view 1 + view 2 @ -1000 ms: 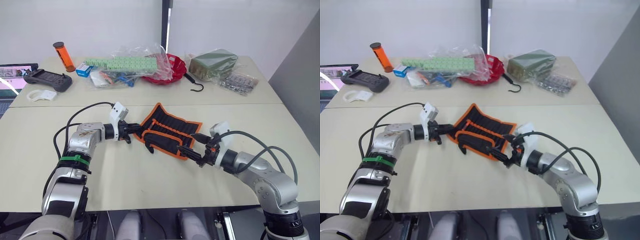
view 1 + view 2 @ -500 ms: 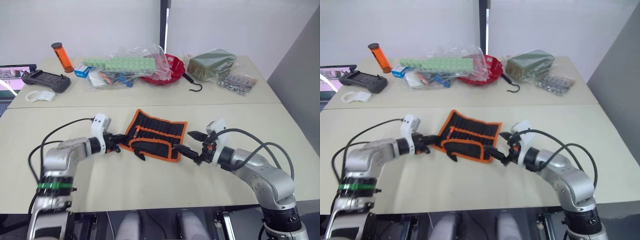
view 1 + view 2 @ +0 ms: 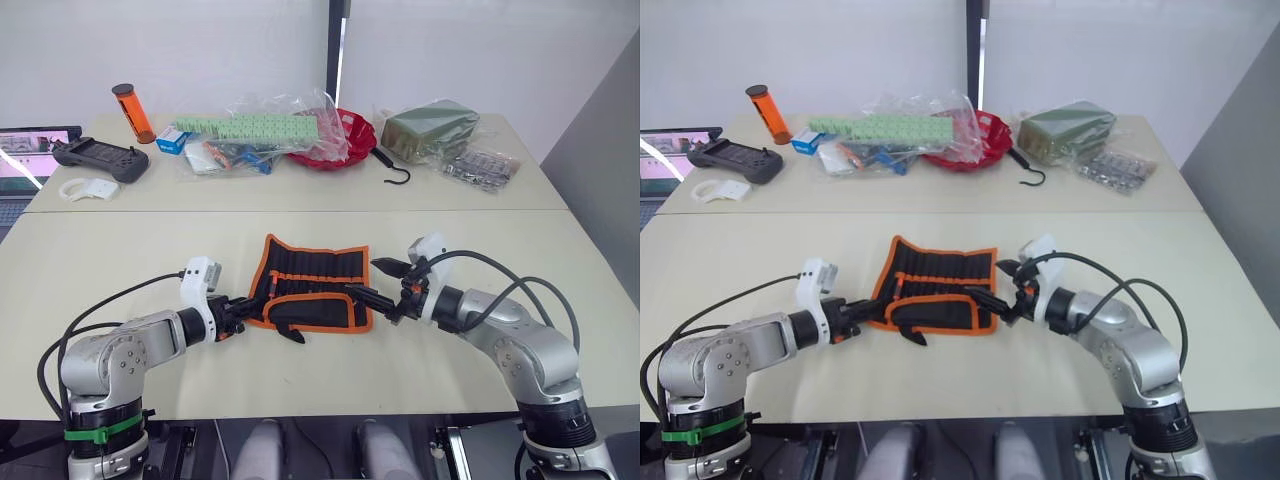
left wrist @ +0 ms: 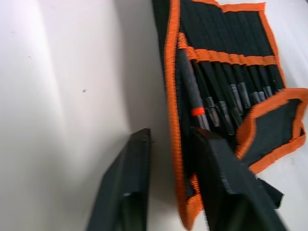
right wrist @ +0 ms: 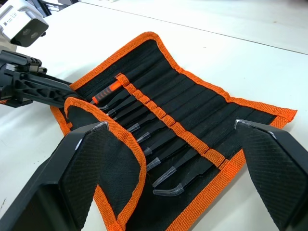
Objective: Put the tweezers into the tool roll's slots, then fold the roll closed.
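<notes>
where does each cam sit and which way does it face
Left eye and right eye views: on the head, facing forward and down at the table; both arms show, around the tool roll.
Left wrist view: on the left wrist, along its fingers to the roll's left edge.
Right wrist view: on the right wrist, between its spread fingers to the tweezers in the slots.
Shared: both wrist views see the roll; the right one also sees the left hand.

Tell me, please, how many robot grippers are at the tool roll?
2: the left gripper at the tool roll's left edge, the right gripper at its right edge, both open.
</notes>
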